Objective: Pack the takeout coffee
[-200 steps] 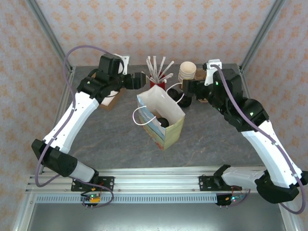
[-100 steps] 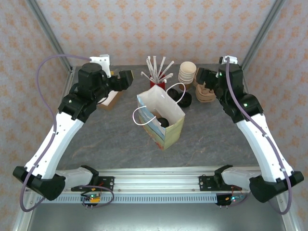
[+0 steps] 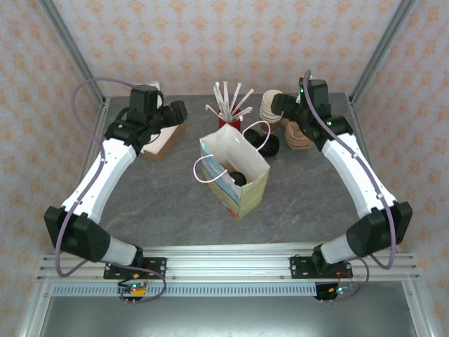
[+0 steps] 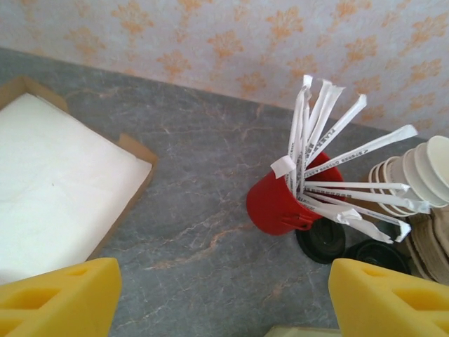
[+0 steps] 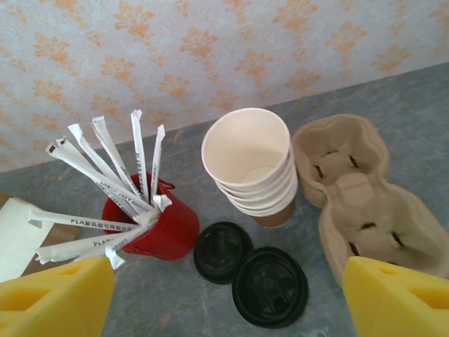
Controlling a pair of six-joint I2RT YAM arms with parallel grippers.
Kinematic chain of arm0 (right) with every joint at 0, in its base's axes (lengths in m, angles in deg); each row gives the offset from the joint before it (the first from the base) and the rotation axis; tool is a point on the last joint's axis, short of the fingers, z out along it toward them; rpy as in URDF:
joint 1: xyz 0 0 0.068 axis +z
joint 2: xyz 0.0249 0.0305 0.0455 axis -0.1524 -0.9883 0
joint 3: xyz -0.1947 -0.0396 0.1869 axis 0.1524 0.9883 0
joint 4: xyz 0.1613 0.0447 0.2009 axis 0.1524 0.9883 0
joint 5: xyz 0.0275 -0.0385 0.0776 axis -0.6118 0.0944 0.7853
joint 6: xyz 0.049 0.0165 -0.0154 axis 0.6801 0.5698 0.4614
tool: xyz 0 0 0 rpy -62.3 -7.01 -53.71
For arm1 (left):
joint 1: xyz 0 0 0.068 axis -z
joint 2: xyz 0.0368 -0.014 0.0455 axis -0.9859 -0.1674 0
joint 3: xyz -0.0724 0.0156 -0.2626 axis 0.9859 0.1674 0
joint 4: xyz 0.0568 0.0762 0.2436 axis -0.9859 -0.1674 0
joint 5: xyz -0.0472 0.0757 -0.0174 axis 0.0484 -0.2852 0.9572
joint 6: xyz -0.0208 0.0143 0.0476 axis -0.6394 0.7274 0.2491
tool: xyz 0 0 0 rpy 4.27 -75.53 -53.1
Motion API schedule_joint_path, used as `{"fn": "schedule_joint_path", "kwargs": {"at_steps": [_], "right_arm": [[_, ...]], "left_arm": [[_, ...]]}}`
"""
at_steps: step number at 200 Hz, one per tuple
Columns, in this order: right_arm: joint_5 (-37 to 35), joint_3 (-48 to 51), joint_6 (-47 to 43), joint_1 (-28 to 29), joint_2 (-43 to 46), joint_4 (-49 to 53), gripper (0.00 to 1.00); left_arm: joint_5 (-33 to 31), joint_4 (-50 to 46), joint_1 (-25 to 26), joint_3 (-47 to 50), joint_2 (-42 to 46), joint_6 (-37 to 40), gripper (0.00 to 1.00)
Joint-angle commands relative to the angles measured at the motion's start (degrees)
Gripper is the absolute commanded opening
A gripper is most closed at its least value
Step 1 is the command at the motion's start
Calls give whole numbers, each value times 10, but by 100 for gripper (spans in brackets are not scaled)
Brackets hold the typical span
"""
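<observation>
The takeout coffee (image 3: 238,177) sits down inside the white paper bag (image 3: 249,193), which stands open in the middle of the desk (image 3: 316,203). From above I see just its round black lid; the bag wall hides the rest of the cup. My left fingers (image 3: 177,111) hang in the air at about 11 o'clock from the bag. They are spread wide with nothing between them. My right fingers (image 3: 278,105) hang at about 1 o'clock from the bag, and they are spread wide too, holding nothing. Both pairs are clear of the bag. Through my left wrist eye I look down on a red cup (image 4: 277,207) full of white wrapped straws (image 4: 302,126). A flat brown box (image 4: 137,151) of white napkins (image 4: 49,189) lies at 9 o'clock from it. From above, the red cup stands at 12 o'clock from the bag. Through my right wrist eye I see a stack of cream cups (image 5: 256,168) just beside the red cup, at its 3 o'clock. Two black lids (image 5: 223,251) lie flat on the desk at 6 o'clock from the stack, side by side. A brown cup tray (image 5: 365,203) lies at 3 o'clock from the stack.
</observation>
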Motion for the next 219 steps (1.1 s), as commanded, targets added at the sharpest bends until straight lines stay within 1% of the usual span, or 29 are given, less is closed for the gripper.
{"fn": "schedule_joint_path", "kwargs": {"at_steps": [1, 11, 26, 48, 93, 110, 139, 155, 182, 219], "right_arm": [[147, -94, -10, -8, -81, -2, 74], [174, -146, -2, -8, -128, 19, 65], [184, -196, 13, -7, -189, 15, 55], [176, -263, 22, -2, -262, 13, 48], [157, -429, 13, 2, -393, 78, 46], [147, -468, 10, 3, -425, 99, 47], [127, -495, 1, 5, -451, 110, 51], [127, -508, 0, 6, -465, 115, 51], [144, -541, -2, 6, -493, 129, 45], [157, -551, 0, 6, -508, 121, 38]], "left_arm": [[13, 2, -2, -36, -18, -4, 78], [15, 1, -2, -39, -25, -3, 77], [12, -6, -2, -43, -30, -1, 76], [6, -19, -2, -53, -33, 2, 76], [6, -47, -2, -87, -48, 9, 75], [6, -47, -2, -88, -50, 10, 74], [9, -50, -2, -90, -55, 13, 74], [11, -50, -2, -89, -55, 15, 74], [11, -51, -2, -90, -56, 18, 74], [10, -56, -2, -92, -58, 24, 74]]}}
